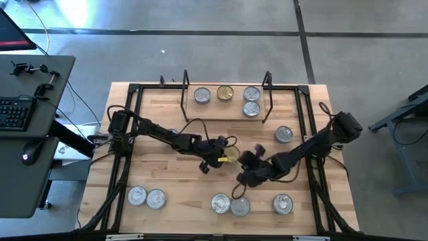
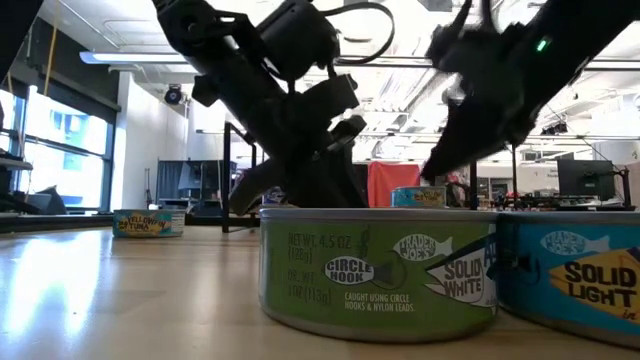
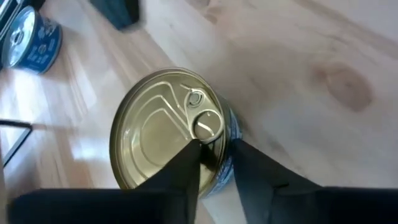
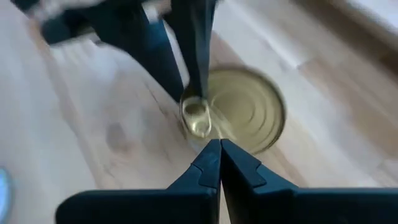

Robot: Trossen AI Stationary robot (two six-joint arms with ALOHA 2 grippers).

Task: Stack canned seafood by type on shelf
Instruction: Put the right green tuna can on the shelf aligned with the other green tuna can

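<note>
Pinching the rim of a gold-lidded tin (image 3: 155, 124) near the middle of the table (image 1: 174, 175), the left gripper (image 3: 217, 147) is holding it with one finger lying on the lid beside the pull tab (image 3: 207, 123) and the other pressing on the outside wall. The right gripper (image 4: 219, 149) is hovering just beside the same tin, clenched and carrying nothing. Since the hold is sitting on one edge only, I am judging that the tin is likely to tip. The left arm is therefore needing a slow, level rise, and the right arm is needing to back away so the two are not colliding. The tin is then best going on or right beside the other gold-lidded tin (image 1: 225, 94) on the shelf (image 1: 221, 112), so that like is joining like. Counting from above, the shelf is carrying four tins: three silver-lidded and that one gold. Six silver-lidded tins are lying loose on the table, five along the near edge and one to the right below the shelf. With the held one that is making eleven, and the left arm may be hiding another.
</note>
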